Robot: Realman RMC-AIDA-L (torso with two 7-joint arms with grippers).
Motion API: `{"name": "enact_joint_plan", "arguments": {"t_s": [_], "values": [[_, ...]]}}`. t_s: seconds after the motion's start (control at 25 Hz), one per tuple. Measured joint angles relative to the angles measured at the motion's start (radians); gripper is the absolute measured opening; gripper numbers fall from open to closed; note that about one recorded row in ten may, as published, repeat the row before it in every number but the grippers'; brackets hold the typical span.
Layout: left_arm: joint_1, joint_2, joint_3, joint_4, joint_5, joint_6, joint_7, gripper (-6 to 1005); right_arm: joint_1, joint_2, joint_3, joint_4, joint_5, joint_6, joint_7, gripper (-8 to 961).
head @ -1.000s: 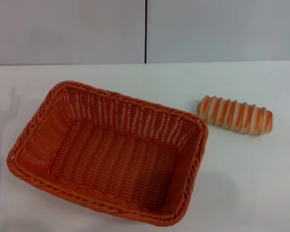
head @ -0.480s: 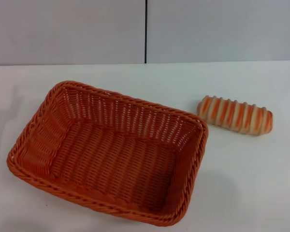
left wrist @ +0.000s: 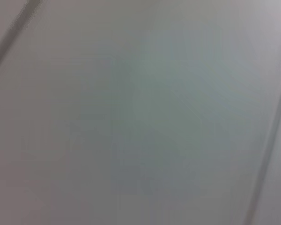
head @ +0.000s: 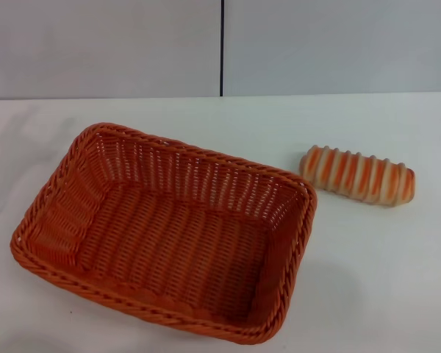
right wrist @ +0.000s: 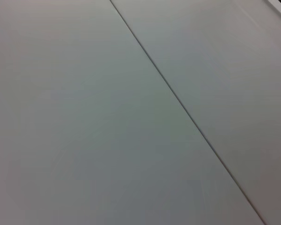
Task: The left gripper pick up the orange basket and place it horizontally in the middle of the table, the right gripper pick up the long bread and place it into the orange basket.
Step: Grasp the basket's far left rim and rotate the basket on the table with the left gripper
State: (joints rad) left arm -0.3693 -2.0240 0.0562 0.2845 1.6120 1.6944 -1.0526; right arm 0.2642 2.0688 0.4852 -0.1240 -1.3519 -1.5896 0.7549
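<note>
On the white table [head: 367, 279], the orange basket [head: 165, 232] lies skewed on my left side, the long bread [head: 357, 175] close by its far right corner. Neither my left nor my right gripper is visible, so their state I cannot tell. I should grip the near-left rim firmly, then turn the basket level.

The orange basket [head: 164, 232] fills the near left part of the table [head: 382, 279], its long axis skewed to the table edges, one corner close to the near edge. Its braided rim and sloping walls rise all around, but the inside lies open from above. The long bread [head: 358, 175] lies toward the right edge, just beyond the basket's far right corner, a narrow strip of bare surface between them. White surface runs open along the far edge and across the near right corner.
</note>
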Motion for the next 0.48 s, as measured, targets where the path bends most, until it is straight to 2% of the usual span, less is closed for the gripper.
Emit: {"name": "enact_joint_plan", "arguments": {"t_s": [0.04, 0.08, 0.12, 0.24, 0.28, 0.32, 0.36, 0.48], "values": [[0.000, 0.000, 0.000, 0.000, 0.000, 0.000, 0.000, 859, -0.001, 0.000, 0.000, 0.000, 0.000, 0.001, 0.000, 736], [-0.030, 0.024, 0.145, 0.139, 0.000, 0.005, -0.202, 859, -0.002, 0.000, 0.000, 0.000, 0.000, 0.003, 0.000, 736], [-0.037, 0.030, 0.192, 0.190, 0.000, 0.003, -0.265, 859, -0.003, 0.000, 0.000, 0.000, -0.001, 0.005, 0.001, 736], [-0.037, 0.030, 0.192, 0.190, 0.000, 0.003, -0.265, 859, -0.007, 0.000, -0.001, -0.001, -0.002, 0.007, 0.002, 736], [-0.043, 0.034, 0.235, 0.237, 0.000, -0.002, -0.328, 859, -0.009, 0.001, -0.001, -0.002, -0.002, 0.007, 0.006, 736], [-0.052, 0.044, 0.374, 0.392, 0.003, -0.018, -0.488, 859, -0.009, 0.001, -0.001, -0.002, -0.002, 0.007, 0.006, 736], [-0.052, 0.053, 0.431, 0.468, 0.015, -0.029, -0.557, 860, -0.011, 0.001, -0.001, -0.002, -0.002, 0.007, 0.009, 736], [-0.062, 0.069, 0.509, 0.601, 0.085, -0.042, -0.679, 860, -0.016, 0.001, -0.001, -0.003, -0.003, 0.009, 0.015, 735]]}}
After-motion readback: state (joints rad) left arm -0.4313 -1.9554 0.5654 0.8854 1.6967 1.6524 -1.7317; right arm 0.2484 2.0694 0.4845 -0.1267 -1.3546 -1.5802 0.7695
